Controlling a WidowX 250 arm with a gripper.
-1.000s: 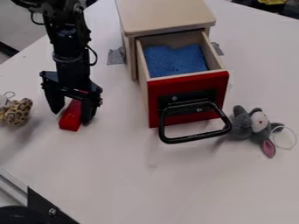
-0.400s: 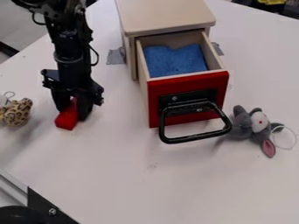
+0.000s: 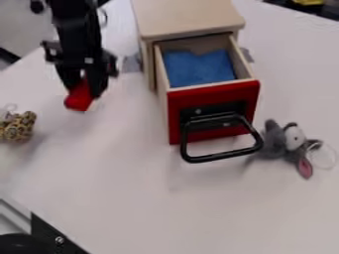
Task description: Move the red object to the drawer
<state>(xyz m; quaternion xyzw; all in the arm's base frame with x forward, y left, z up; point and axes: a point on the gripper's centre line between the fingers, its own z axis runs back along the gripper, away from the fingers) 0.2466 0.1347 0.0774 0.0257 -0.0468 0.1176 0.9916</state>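
Grey plush mouse lies just beside the drawer handle's right end; leopard-print toy sits at the surface's left side.

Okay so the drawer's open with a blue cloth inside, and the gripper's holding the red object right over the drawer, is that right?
Not quite: in the camera view, the gripper holds the red object left of the drawer.

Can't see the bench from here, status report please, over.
Gripper shut on red object, left of drawer. Drawer open, blue lining inside. Nothing seen between them.
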